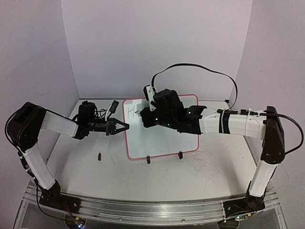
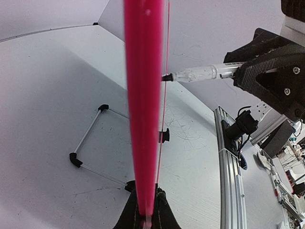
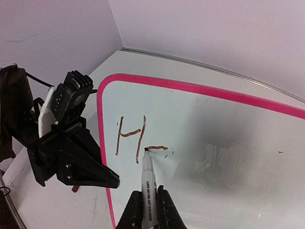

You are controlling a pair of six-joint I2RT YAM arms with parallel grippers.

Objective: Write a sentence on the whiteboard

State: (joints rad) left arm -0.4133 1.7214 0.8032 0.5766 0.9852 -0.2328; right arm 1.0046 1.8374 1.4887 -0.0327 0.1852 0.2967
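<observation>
Left gripper clamped on the left edge of the whiteboard mid-back on the table, right gripper clenched on the marker, tip just past the H, so we want light, even strokes.

Light falls soft and even from above in the top view, with a faint lilac cast on the walls and only pale, diffuse shadows under the arms on the desk. In the left wrist view the whiteboard sits so near the lens that its pink frame smears into a blurred, oversaturated band, and the rail at right leans with wide-angle distortion. In the right wrist view the glossy whiteboard carries a broad grey shadow and a dull smudged sheen, while the marker is sharp.
</observation>
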